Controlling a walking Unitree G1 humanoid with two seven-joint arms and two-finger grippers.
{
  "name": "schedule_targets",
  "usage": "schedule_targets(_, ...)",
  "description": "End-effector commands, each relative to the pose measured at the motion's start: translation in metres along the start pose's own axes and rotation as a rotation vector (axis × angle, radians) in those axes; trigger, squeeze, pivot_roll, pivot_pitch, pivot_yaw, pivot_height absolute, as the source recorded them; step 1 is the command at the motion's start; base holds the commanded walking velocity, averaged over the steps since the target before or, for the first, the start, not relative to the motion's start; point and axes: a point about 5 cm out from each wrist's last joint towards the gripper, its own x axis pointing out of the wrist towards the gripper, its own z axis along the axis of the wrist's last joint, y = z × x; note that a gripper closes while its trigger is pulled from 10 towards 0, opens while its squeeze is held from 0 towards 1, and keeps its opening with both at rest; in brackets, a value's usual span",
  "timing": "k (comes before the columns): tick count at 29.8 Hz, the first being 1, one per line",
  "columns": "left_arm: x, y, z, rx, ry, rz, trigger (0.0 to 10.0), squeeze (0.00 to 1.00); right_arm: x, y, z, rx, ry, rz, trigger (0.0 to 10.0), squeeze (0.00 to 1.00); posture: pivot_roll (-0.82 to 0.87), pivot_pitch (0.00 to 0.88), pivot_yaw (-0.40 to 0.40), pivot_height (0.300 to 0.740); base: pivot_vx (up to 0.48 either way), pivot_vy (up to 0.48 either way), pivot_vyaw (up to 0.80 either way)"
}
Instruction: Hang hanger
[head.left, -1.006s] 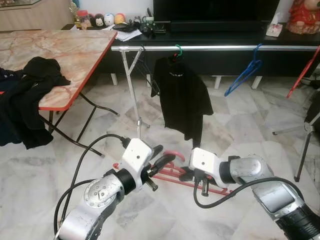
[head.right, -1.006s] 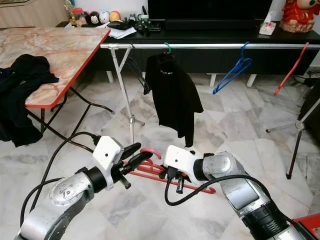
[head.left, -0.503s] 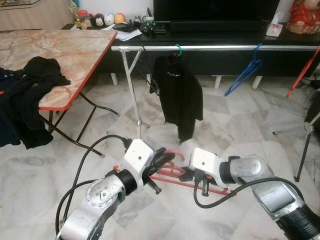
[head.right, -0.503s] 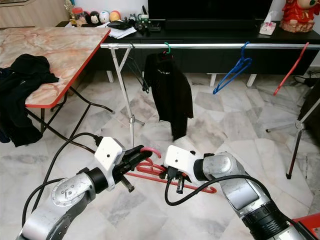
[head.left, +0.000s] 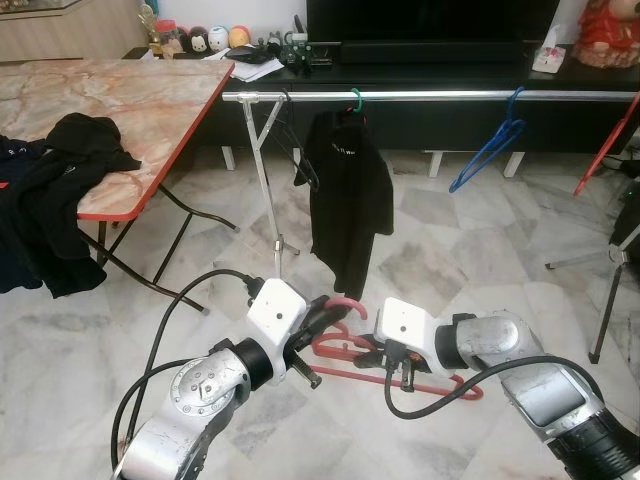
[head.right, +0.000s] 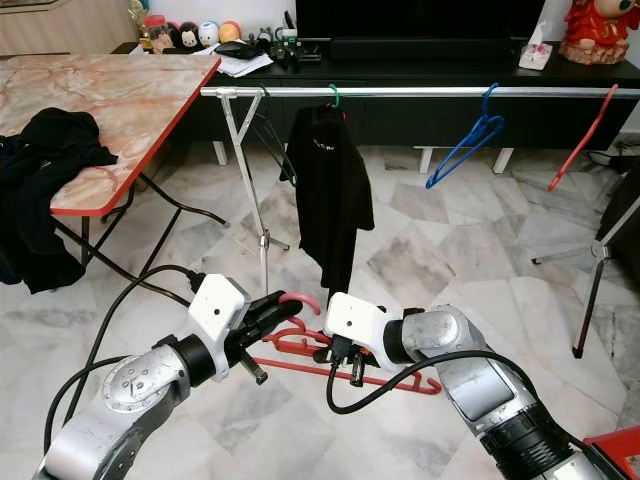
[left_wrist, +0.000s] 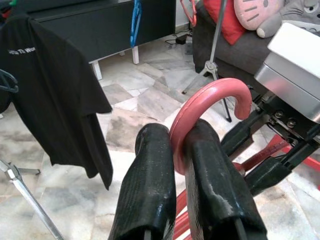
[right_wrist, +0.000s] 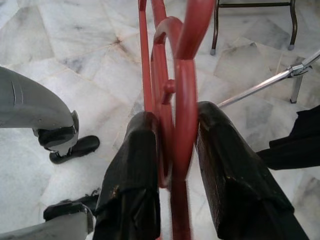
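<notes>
My left gripper (left_wrist: 172, 165) has its two black fingers (left_wrist: 145, 185) pinched on the pink hook (left_wrist: 210, 100) of a red hanger (head.left: 400, 368), and my right gripper (right_wrist: 175, 165) is clamped on the red bars of that same hanger just to the right of it, so I've got the thing in both at once. It's up off the marble floor (head.left: 470, 260), low and near me, roughly level, with its long bottom bar running out to the right under my right arm. Farther off there's a metal clothes rail (head.left: 430, 96) going across the scene on a thin tripod leg (head.left: 266, 190). A black t-shirt (head.left: 345, 195) hangs from it on a green hook, with a dark empty hanger (head.left: 296, 160) just left of the shirt. Further right on the same rail a blue hanger (head.left: 490, 145) dangles at a tilt, and a red one (head.left: 608, 140) hangs at the far right edge. Behind the rail is a low black TV cabinet (head.left: 450, 75) with little figurines and clutter on top. On the left is a marble-top table (head.left: 130, 100) with a red edge and a heap of black clothes (head.left: 55, 190) draped over its near corner.
</notes>
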Motion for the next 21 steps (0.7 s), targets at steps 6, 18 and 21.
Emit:
schedule_targets(6, 0.000, -0.001, 0.002, 0.022, -0.002, -0.022, 0.0, 0.00, 0.000, -0.001, 0.003, -0.033, 0.004, -0.002, 10.0, 1.00, -0.09, 0.057, 0.024, 0.740, 0.000, 0.000, 0.00)
schedule_targets(18, -0.001, -0.002, -0.004, 0.065, 0.035, -0.040, 0.0, 0.00, -0.008, -0.011, -0.002, -0.086, 0.066, -0.067, 10.0, 0.00, -0.10, 0.058, 0.027, 0.740, 0.000, 0.000, 0.00)
schedule_targets(21, -0.001, -0.002, -0.007, 0.099, 0.060, -0.049, 0.0, 0.00, -0.008, -0.013, -0.002, -0.088, 0.068, -0.073, 10.0, 0.00, -0.10, 0.056, 0.026, 0.740, 0.000, 0.000, 0.00)
